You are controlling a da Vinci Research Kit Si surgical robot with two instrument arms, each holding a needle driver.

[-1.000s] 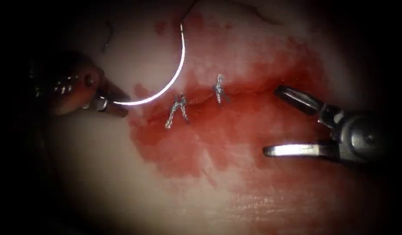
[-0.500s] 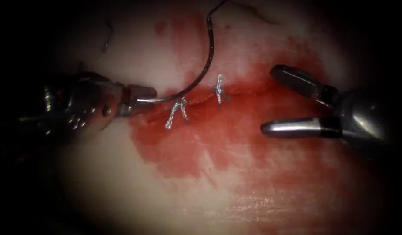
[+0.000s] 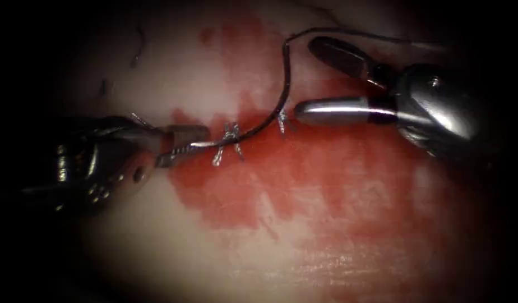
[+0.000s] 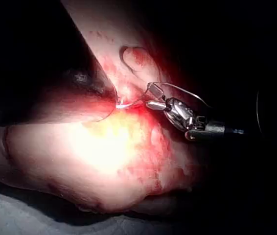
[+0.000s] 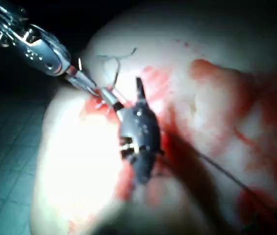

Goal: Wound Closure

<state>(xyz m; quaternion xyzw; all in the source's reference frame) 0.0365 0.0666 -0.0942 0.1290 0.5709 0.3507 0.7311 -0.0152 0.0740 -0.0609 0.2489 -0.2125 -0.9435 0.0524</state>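
From the endoscope I see bare pale tissue (image 3: 158,247) nearest me, then the spread of red fluid (image 3: 304,179) below the cut (image 3: 253,132). At the cut's left end my left claw (image 3: 177,147) is clamped on the needle (image 3: 270,115) at one end of its curve. The needle lies free over the tissue, not in it: it runs right across the left stitch (image 3: 228,143), passes the second stitch (image 3: 281,119) and arcs up on the far side of the cut. My right claw (image 3: 320,78) is spread wide and holds nothing; its lower jaw lies level just right of the second stitch, its upper jaw sits near the needle's far end. From that end the thread (image 3: 354,35) trails right, above the upper jaw.
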